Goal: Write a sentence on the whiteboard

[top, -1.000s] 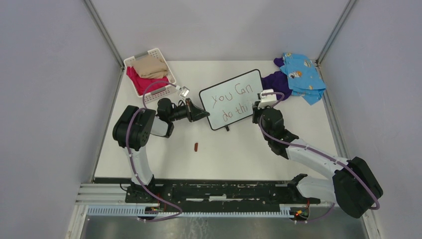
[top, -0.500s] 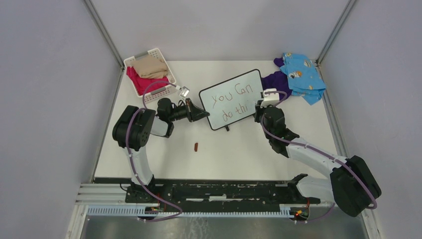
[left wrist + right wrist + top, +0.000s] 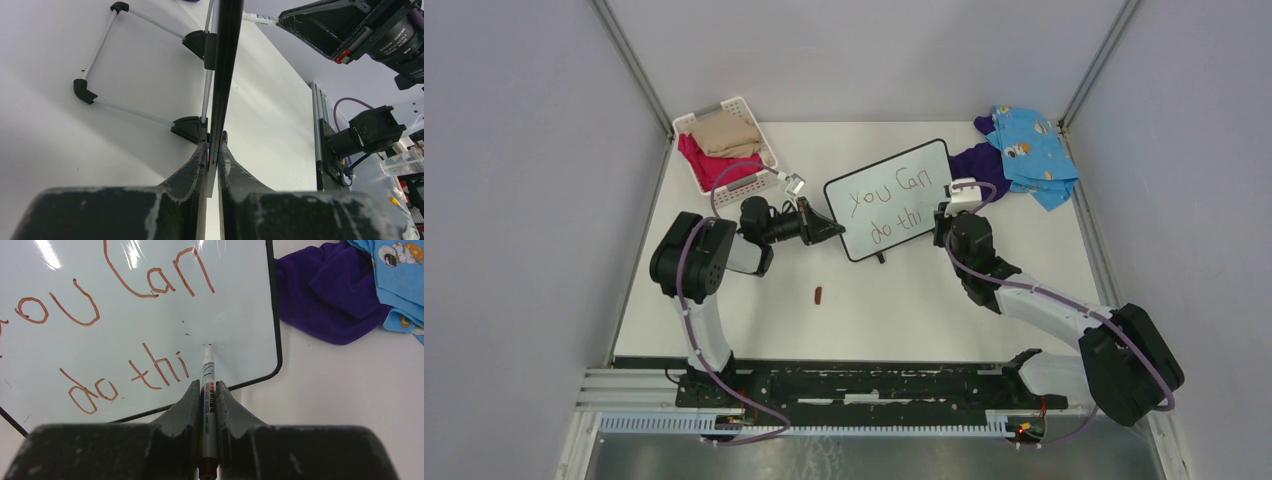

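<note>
Overhead, a small rectangular whiteboard (image 3: 927,157) with a thin black frame stands near the middle of the white worktop (image 3: 904,300). The sentence (image 3: 886,208), in thin reddish-brown handwriting, reads "you can" over "do thi". The left gripper (image 3: 832,229) is clamped on the whiteboard's left edge. The right gripper (image 3: 943,222) sits at the whiteboard's lower right corner. Left of the whiteboard and further back is a white plastic basket (image 3: 760,135) holding beige and red cloth. Right of the whiteboard lie a purple cloth (image 3: 980,163) and a blue printed cloth (image 3: 1030,150). In front of the whiteboard, well apart from it, lies a small reddish-brown cap-like piece (image 3: 819,294).

From the left wrist, the whiteboard shows edge-on, with one finger pressed to each face. Its black feet (image 3: 189,129) and thin white stand rods rest on the worktop beside it.

From the right wrist, the gripper is closed on a slim white marker pen (image 3: 207,382). The pen's tip meets the whiteboard just right of the "i". The purple cloth lies just beyond the whiteboard's right edge.
</note>
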Action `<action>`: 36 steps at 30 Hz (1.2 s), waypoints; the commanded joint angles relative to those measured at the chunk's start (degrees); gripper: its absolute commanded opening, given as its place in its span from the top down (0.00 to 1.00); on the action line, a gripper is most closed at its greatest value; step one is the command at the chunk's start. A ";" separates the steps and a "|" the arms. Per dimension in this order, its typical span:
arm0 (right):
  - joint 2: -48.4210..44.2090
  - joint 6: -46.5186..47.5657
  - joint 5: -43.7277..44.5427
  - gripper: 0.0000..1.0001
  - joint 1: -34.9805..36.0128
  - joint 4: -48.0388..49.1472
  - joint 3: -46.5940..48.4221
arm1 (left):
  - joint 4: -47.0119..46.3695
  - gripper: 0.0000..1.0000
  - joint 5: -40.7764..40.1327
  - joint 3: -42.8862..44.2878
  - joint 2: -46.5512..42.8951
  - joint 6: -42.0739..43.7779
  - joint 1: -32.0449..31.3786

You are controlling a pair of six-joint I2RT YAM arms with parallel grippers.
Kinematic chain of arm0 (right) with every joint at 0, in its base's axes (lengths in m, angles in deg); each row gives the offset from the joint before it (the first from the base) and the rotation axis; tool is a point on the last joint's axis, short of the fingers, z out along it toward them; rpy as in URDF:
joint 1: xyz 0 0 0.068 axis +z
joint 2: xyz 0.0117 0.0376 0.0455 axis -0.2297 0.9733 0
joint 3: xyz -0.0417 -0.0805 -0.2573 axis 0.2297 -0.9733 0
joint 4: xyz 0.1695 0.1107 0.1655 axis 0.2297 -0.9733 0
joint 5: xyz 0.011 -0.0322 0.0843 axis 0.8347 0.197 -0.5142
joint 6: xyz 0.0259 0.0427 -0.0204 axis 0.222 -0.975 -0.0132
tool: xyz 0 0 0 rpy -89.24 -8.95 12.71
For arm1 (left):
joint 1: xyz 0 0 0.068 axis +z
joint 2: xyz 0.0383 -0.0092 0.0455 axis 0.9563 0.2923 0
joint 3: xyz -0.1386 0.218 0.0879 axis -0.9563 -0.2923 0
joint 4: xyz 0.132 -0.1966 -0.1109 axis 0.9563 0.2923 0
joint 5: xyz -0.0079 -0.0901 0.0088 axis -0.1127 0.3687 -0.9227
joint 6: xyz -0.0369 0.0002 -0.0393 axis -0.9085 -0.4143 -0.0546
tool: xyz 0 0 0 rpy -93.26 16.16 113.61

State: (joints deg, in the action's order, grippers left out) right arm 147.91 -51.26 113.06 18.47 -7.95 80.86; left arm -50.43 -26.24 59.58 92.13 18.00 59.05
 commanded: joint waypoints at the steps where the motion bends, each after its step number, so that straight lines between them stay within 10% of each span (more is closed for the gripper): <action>1: 0.60 -0.82 -0.78 1.00 -0.11 4.17 2.10 | 7.38 0.88 -1.43 -0.14 0.67 2.76 -0.28; 36: 0.30 -3.15 -4.47 1.00 -0.11 5.67 -2.81 | 7.74 0.88 -1.56 -0.15 0.56 2.93 -0.28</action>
State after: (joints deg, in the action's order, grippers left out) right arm 149.24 -53.22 110.09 18.42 -4.76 78.59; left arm -49.99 -26.18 59.80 92.13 18.02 58.98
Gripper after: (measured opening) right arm 0.173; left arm 0.163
